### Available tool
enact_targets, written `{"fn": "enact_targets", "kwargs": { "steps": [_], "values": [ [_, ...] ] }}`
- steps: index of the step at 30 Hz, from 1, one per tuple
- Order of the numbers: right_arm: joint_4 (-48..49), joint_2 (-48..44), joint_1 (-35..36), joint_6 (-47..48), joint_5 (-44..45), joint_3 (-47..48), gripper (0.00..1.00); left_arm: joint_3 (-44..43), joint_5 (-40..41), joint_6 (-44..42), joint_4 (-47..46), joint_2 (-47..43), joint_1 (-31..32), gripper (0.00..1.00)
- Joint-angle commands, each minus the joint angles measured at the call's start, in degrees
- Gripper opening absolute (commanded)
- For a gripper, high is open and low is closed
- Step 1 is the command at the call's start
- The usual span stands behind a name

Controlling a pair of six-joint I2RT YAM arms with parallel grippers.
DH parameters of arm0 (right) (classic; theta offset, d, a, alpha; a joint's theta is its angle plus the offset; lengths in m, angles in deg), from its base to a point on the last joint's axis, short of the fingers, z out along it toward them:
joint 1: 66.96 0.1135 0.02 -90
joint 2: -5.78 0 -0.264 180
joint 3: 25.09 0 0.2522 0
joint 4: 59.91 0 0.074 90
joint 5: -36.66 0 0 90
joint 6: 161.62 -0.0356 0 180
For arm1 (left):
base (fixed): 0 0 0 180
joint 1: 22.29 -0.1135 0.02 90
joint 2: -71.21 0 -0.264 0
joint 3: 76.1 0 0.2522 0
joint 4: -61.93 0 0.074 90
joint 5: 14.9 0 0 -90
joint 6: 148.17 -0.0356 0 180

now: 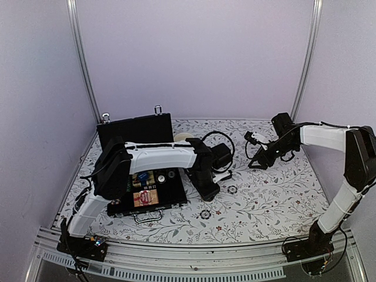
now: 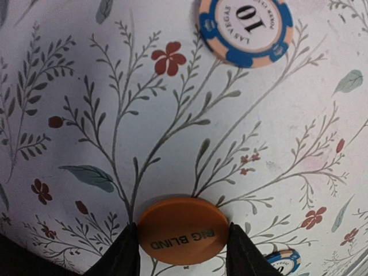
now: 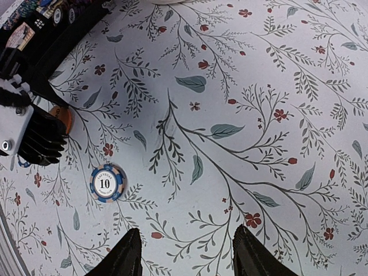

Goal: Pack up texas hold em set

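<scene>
The black case [image 1: 136, 130] lies open at the left, its tray [image 1: 154, 189] holding chips and card decks. My left gripper [image 1: 210, 191] is just right of the case, low over the table. In the left wrist view it [image 2: 183, 241] is shut on an orange round "BIG BLIND" button [image 2: 183, 229], a finger touching each side. A blue striped "10" chip [image 2: 247, 27] lies beyond it, and also shows in the top view [image 1: 232, 189] and the right wrist view [image 3: 107, 183]. My right gripper [image 1: 258, 160] [image 3: 187, 259] is open and empty above the cloth.
A second blue chip [image 1: 205, 215] lies nearer the front edge and shows in the left wrist view [image 2: 283, 261]. A cream mug [image 1: 184, 136] and a black cable [image 1: 222, 144] sit behind the left arm. The floral cloth [image 3: 241, 115] covers the table.
</scene>
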Motion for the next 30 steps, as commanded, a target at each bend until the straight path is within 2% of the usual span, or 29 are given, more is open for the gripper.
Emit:
{"fn": "enact_targets", "kwargs": {
  "steps": [1, 6, 12, 18, 23, 30],
  "values": [
    [-1.08, 0.88, -0.04, 0.43, -1.51, 0.48, 0.48, 0.91, 1.66, 1.82, -0.22, -7.62, -0.88, 0.44],
    [-1.28, 1.07, -0.01, 0.39, -1.74, 0.57, 0.48, 6.25, 4.49, 3.05, -0.06, -13.66, -2.73, 0.44],
    [-1.46, 1.23, -0.02, 0.39, -1.91, 0.6, 0.48, 23.09, 7.83, 5.87, -0.85, -23.82, -7.95, 0.45],
    [-1.6, 1.4, 0.06, 0.15, -2.55, 0.89, 0.48, 38.09, 7.09, 8.53, -3.06, -34.49, -12.2, 0.45],
    [-2.04, 2.09, 0.18, -0.01, -3.14, 1.17, 0.48, 44.49, 7.4, 9.46, -3.78, -37.29, -14.5, 0.45],
    [-2.24, 2.32, 0.38, -0.26, -3.22, 1.35, 0.48, 48.16, 5.74, 9.47, -4.12, -38.23, -15.87, 0.47]
  ]
}}
